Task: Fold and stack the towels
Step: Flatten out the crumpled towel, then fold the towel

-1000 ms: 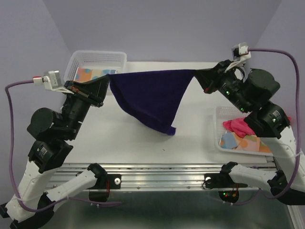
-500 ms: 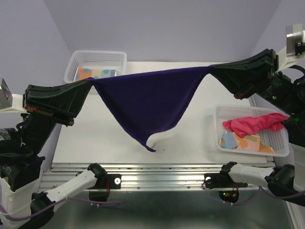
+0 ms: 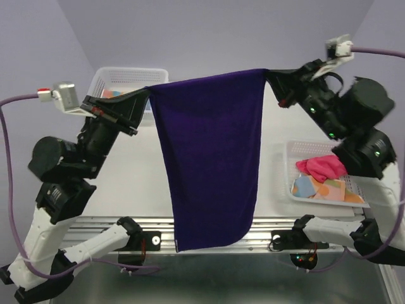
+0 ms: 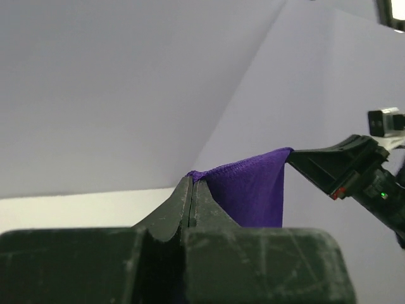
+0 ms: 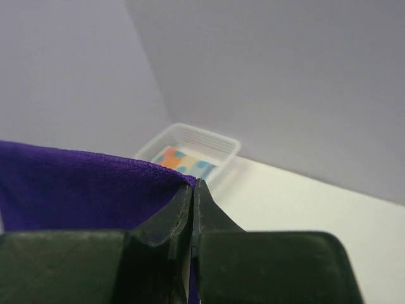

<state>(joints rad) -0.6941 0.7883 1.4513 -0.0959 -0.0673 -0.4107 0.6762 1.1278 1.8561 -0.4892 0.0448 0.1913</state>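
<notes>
Sitting in the far left corner of the desk (image 3: 136, 174) is a white mesh basket (image 3: 130, 76) with a patterned towel (image 3: 112, 94) inside. Much of both is hidden behind the left arm. The left claw (image 3: 147, 94) is raised above that corner, its jaws pinched tight on one top corner of the purple towel (image 3: 212, 158).

That towel is spread flat between the two arms with its top edge stretched nearly level. It hangs as a long sheet over the middle of the desk, blocking the overhead view of the surface behind it. Its lower hem shows in front of the near edge rail. Whether it touches anything there is hard to judge from above.

The right claw (image 3: 268, 72) holds the other top corner high over the far side of the desk, jaws closed with cloth between them, as its wrist view confirms.

Along the right edge, a second mesh basket (image 3: 288, 147) sits below the right arm. It holds a crumpled pink towel (image 3: 324, 167) lying on another patterned towel (image 3: 319, 189).
</notes>
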